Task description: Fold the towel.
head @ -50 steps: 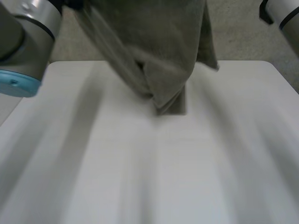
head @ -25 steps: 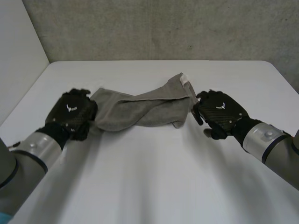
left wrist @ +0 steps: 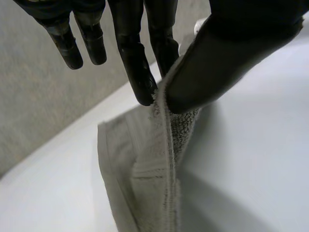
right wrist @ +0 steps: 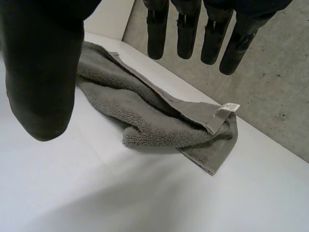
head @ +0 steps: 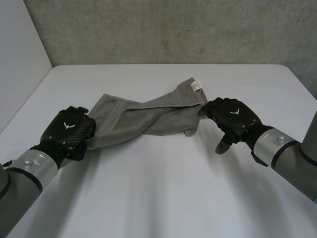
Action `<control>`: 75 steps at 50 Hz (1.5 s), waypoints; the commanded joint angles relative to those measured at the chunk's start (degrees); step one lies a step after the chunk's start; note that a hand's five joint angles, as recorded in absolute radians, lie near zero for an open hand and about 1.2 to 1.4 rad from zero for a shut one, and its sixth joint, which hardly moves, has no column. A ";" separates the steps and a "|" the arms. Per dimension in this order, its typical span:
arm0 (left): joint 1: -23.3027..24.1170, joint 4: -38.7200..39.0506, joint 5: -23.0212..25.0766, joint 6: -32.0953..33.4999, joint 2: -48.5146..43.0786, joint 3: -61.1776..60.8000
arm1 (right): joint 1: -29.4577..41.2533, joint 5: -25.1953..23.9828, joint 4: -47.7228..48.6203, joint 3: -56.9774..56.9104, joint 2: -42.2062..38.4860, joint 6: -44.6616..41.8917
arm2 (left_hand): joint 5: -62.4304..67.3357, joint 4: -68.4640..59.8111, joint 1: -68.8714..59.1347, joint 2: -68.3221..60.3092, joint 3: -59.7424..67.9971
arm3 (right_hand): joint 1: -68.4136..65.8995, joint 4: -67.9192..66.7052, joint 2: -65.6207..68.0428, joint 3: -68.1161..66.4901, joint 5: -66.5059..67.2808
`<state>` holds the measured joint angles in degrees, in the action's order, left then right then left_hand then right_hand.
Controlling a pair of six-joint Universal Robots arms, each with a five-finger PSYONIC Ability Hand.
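A grey towel (head: 143, 119) lies bunched and twisted across the middle of the white table (head: 163, 198), its white tag (head: 196, 86) at the right end. My left hand (head: 69, 130) is at the towel's left end. In the left wrist view its thumb (left wrist: 217, 63) pinches the towel's hemmed edge (left wrist: 161, 145) against a finger. My right hand (head: 230, 116) hovers just beside the right end with straight fingers (right wrist: 188, 34) and the thumb (right wrist: 43, 72) held apart. Below it, the towel (right wrist: 145, 116) and its tag (right wrist: 231, 107) rest on the table, free of that hand.
A grey rough surface (head: 173, 29) lies beyond the table's far edge. A pale wall (head: 20, 64) stands at the left. Both forearms reach in over the near part of the table.
A second ago the towel hung high before the head camera; now it lies on the table. The right hand has let go and straightened its fingers. The left hand came well down toward the table.
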<state>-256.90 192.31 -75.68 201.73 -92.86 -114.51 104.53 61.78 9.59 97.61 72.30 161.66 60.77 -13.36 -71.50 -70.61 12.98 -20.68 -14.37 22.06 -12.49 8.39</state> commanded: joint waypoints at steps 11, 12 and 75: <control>-0.62 -2.47 0.62 -0.55 -1.88 -1.33 | 3.66 6.52 -5.89 -30.55 -20.36 11.30 | -6.56 3.36 7.29 6.40 -2.98 | 1.52 4.37 -2.89 2.49 0.78; -0.19 -2.47 0.62 -0.55 -1.88 -1.33 | 4.09 6.86 -7.55 -36.03 -23.92 11.48 | -6.56 3.36 7.29 6.40 -2.98 | 1.35 4.37 -2.72 2.49 0.95; 2.10 -1.68 0.97 -0.81 -1.36 -3.35 | 7.87 15.39 -13.98 -80.03 -56.92 1.38 | -5.05 3.36 5.78 4.88 -2.98 | -28.26 4.37 26.88 2.49 30.55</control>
<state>-254.77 190.63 -74.71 200.92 -94.46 -117.65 111.72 76.80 -4.40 17.69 15.62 166.28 54.97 -13.36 -65.36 -65.47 12.98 -48.49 -14.37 48.45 -12.49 38.19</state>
